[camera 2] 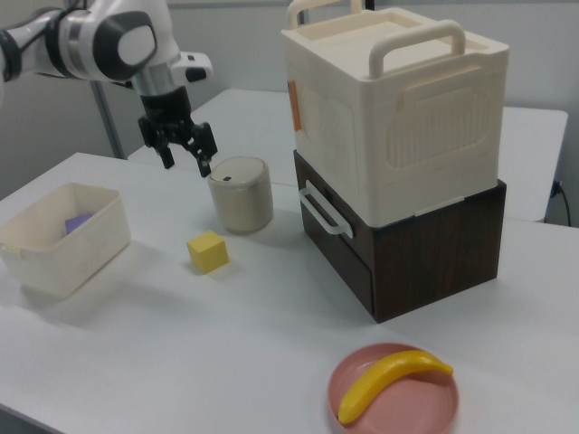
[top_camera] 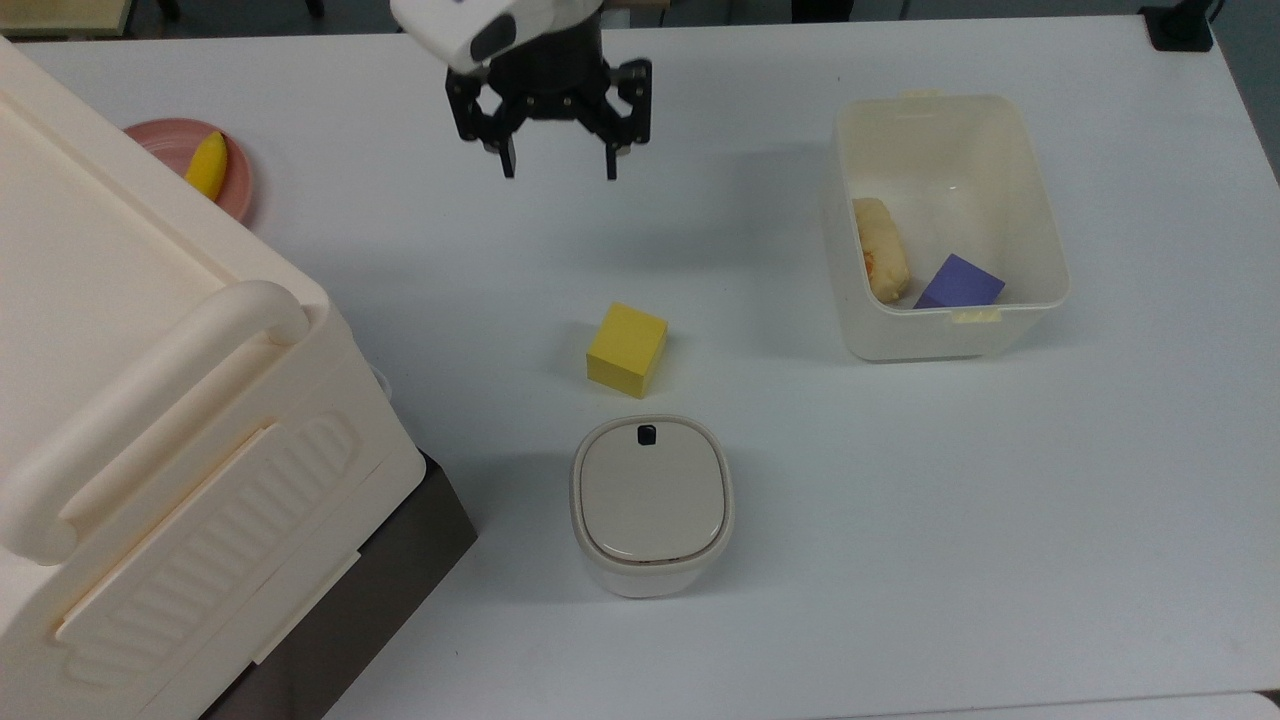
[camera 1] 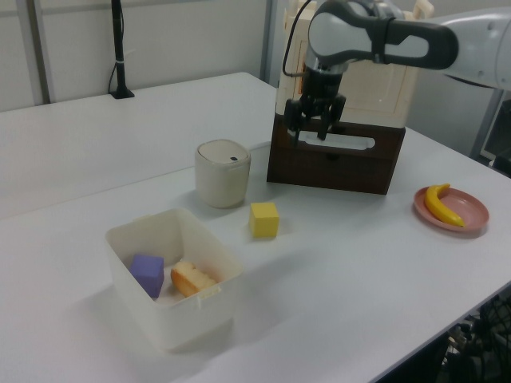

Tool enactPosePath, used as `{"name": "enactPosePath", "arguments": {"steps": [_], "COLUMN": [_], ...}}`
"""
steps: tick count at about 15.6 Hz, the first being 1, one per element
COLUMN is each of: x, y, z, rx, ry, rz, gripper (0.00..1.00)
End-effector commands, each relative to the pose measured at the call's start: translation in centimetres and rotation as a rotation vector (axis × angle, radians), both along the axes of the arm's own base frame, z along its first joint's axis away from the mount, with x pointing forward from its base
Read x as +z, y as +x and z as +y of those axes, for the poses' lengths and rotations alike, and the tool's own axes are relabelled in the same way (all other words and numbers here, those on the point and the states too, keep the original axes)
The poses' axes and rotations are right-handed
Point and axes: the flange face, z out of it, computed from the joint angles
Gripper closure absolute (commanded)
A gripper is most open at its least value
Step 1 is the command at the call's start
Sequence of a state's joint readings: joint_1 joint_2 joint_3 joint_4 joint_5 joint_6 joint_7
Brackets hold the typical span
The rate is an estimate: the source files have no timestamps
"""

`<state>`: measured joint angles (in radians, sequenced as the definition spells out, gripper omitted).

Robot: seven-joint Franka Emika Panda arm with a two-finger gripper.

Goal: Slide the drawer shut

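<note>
The dark-brown drawer (camera 2: 339, 249) sits under the cream cabinet (camera 2: 398, 117), its front flush with the dark base. Its clear loop handle (camera 2: 323, 212) faces the table; in the left view the drawer front (camera 1: 335, 166) carries that handle (camera 1: 338, 143). In the top view only a dark corner of the drawer (top_camera: 405, 560) pokes out below the cabinet. My gripper (top_camera: 560, 170) hangs open and empty above the table's far middle, well away from the drawer. In the left view the gripper (camera 1: 307, 136) overlaps the drawer front, and in the right view the gripper (camera 2: 186, 165) hovers up and to the left of the lidded pot.
A yellow cube (top_camera: 627, 349) lies mid-table beside a lidded cream pot (top_camera: 651, 503). A white bin (top_camera: 1040, 230) holds a purple block (top_camera: 958, 282) and a bread piece (top_camera: 880, 247). A pink plate (top_camera: 235, 185) with a banana (top_camera: 207, 164) lies beside the cabinet.
</note>
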<state>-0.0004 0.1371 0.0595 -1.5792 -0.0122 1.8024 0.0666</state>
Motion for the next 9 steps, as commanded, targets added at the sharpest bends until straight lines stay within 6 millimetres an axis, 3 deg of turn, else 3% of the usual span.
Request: {"name": "enactPosePath", "arguments": {"steps": [1,5,9], "x": [3.1,5.5,5.9], "y": [-3.6,-5.4,-5.9], "z": [-2.5,-5.7,-6.0], "rx": [0.044,-0.013,-0.027], "ry": [-0.039,-0.03,-0.012], "rz": [-0.029,-0.068,-0.073], "gripper": [0.0,0.0,0.0]}}
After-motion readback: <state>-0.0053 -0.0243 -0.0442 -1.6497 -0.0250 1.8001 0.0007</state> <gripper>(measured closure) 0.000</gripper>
